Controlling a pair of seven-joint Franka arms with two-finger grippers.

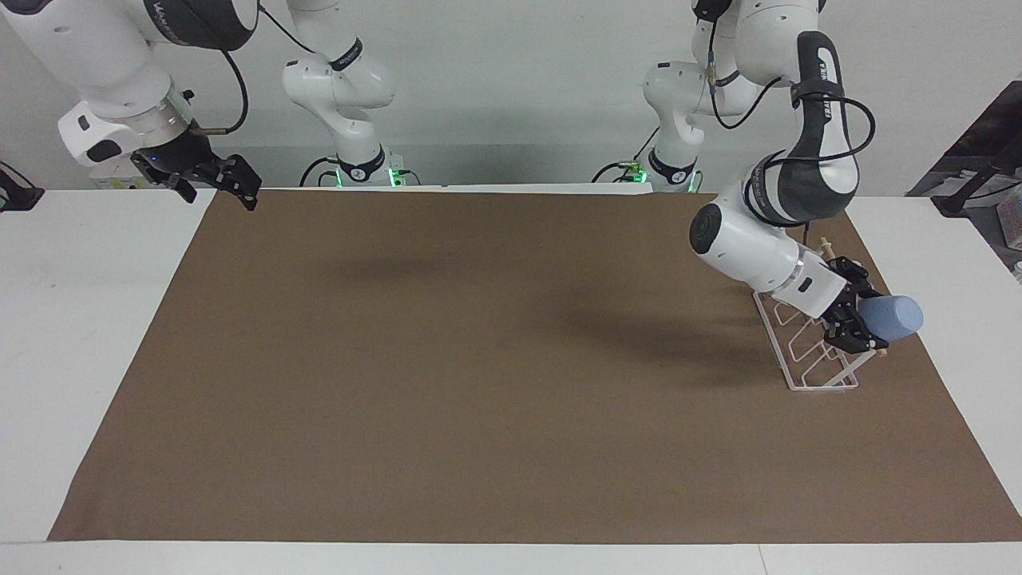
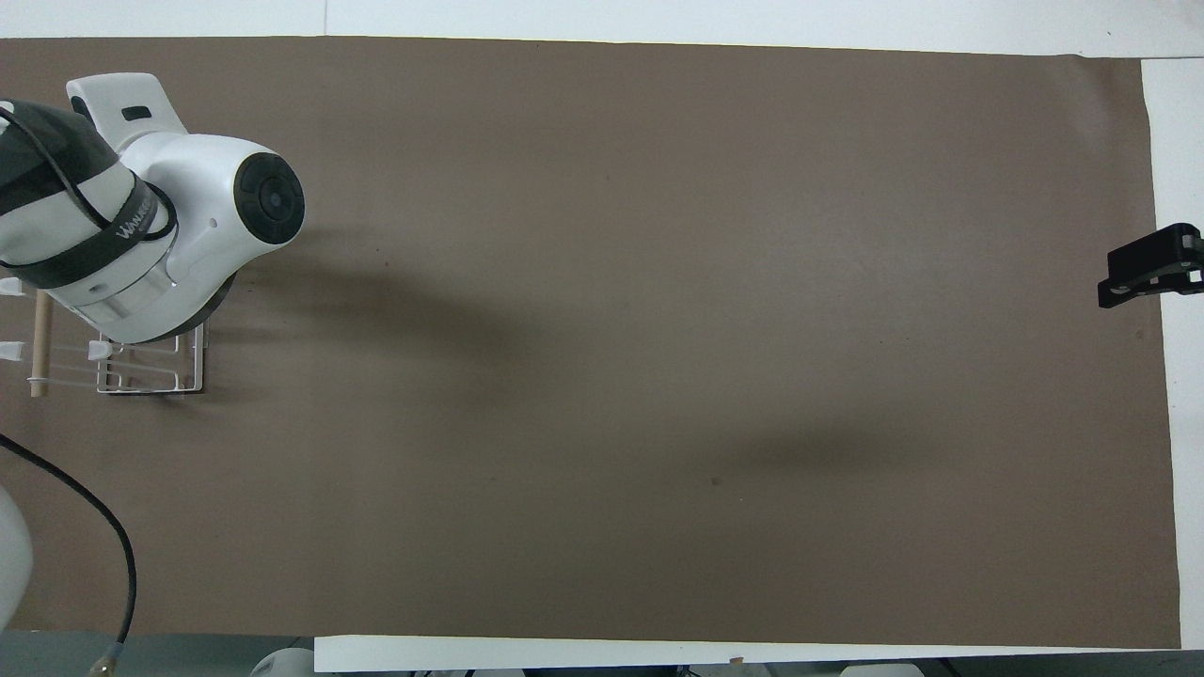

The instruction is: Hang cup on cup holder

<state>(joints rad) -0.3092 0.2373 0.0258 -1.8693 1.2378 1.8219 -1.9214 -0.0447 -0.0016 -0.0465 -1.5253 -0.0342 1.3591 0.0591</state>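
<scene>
apparently left hand (image 1: 853, 323) with cup (image 1: 894, 317) over cup holder (image 1: 806, 359)

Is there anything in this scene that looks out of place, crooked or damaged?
Nothing stands out. The cup holder stands flat on the brown mat. The left gripper holds the cup sideways over the cup holder's prongs. The right gripper waits.

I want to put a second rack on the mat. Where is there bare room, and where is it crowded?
The brown mat is bare from the right arm's end up to the cup holder. It is crowded at the holder: the left pincer holds the cup over its prongs. The right pincer waits over the mat's corner.
</scene>
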